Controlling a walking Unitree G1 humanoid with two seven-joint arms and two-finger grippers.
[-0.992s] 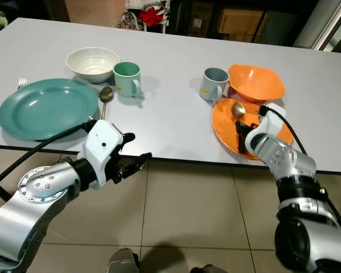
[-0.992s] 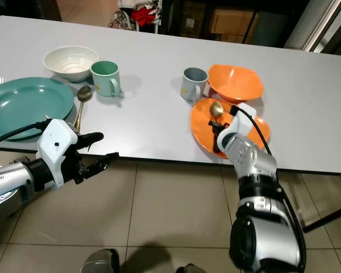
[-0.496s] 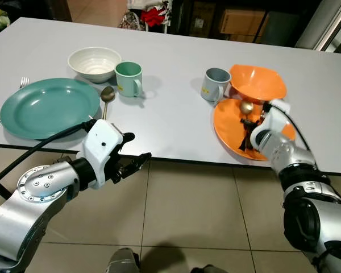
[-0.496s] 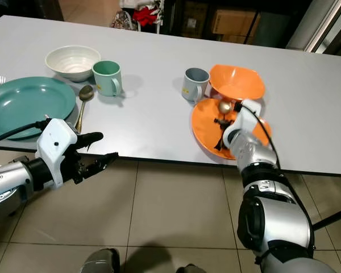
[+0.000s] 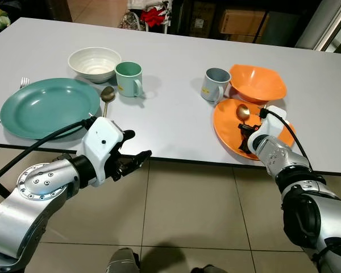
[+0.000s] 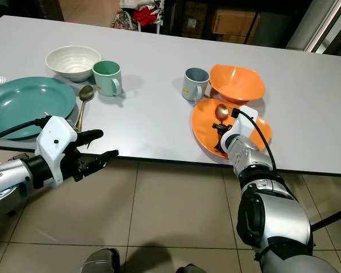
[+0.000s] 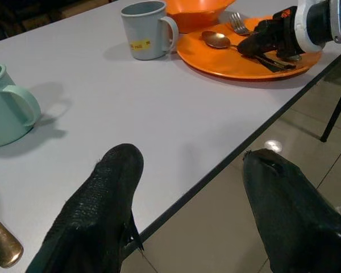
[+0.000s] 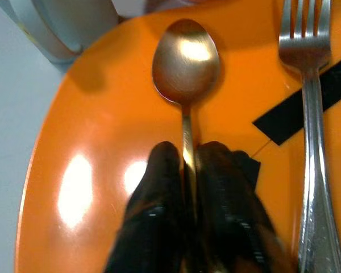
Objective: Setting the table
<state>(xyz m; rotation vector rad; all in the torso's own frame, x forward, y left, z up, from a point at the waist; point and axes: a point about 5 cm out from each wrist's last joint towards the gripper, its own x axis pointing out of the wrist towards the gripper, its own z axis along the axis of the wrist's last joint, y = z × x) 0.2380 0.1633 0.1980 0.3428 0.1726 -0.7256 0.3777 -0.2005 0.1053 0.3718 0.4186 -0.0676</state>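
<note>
A gold spoon (image 8: pixel 186 61) lies on the orange plate (image 5: pixel 227 128) near the table's front edge on my right. My right gripper (image 5: pixel 247 136) is shut on the spoon's handle, its black fingers (image 8: pixel 159 182) pressed to either side just below the bowl. A silver fork (image 8: pixel 307 85) rests on the same plate beside the spoon. An orange bowl (image 5: pixel 257 82) and a grey mug (image 5: pixel 215 83) stand just behind the plate. My left gripper (image 5: pixel 139 144) hangs open above the table's front edge, holding nothing.
On the left stand a green plate (image 5: pixel 48 107), a white bowl (image 5: pixel 94 62), a green mug (image 5: pixel 128 78), a second gold spoon (image 5: pixel 105 96) and a fork (image 5: pixel 20 84). Bare table lies between the two settings. Tiled floor (image 5: pixel 187 216) is below the edge.
My right gripper has shifted slightly over the orange plate with the spoon held in it, the spoon's bowl ending a little further right. The left arm has barely moved.
</note>
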